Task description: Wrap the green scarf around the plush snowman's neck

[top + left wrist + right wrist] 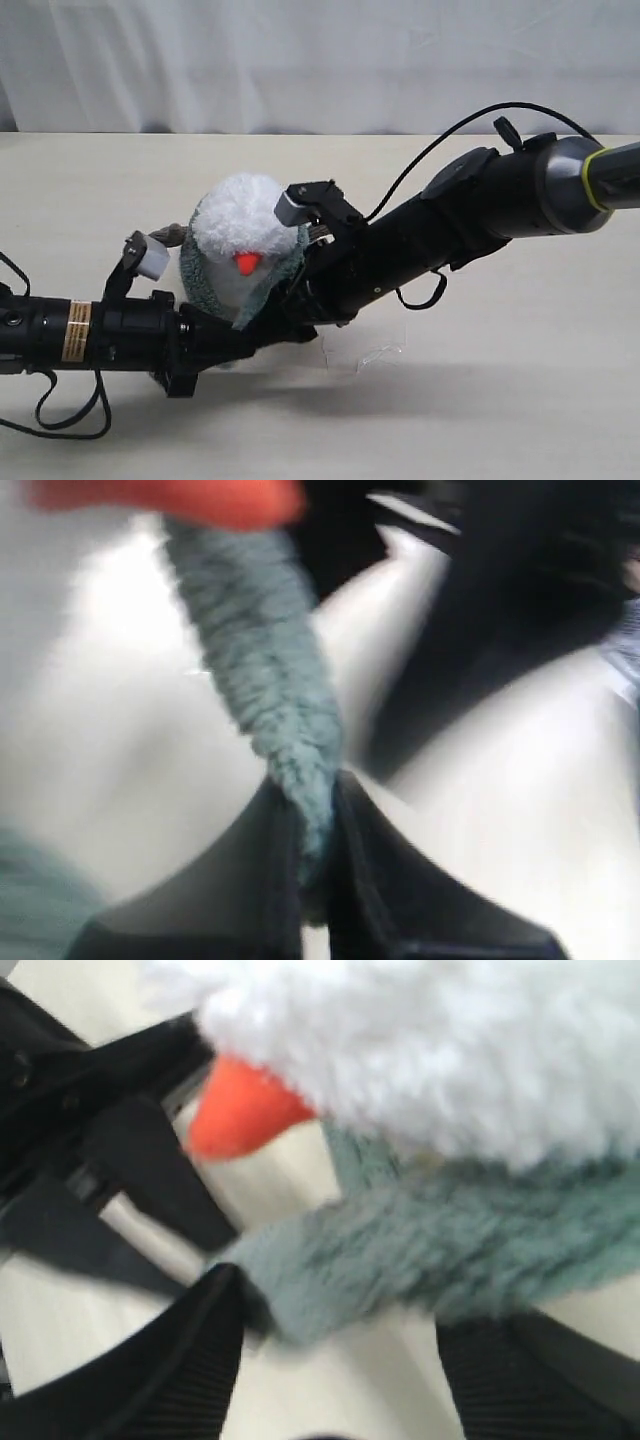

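The plush snowman (240, 230), a fluffy white ball with an orange nose (247, 262), stands mid-table between both arms. The green scarf (205, 280) lies around its lower part, one end hanging down in front below the nose. My left gripper (318, 825) is shut on that scarf end (265, 680), right under the orange nose (170, 498). My right gripper (340, 1310) stands open just in front of the snowman (450, 1050), its fingers (170, 1360) on either side of the scarf (420, 1250) without pinching it. One brown arm (172, 236) shows at the snowman's left.
A flat piece of clear tape or film lies on the pale table (520, 380) just right of the snowman, under the right arm. A white curtain (320, 60) closes the back. Black cables (60, 415) loop at the front left.
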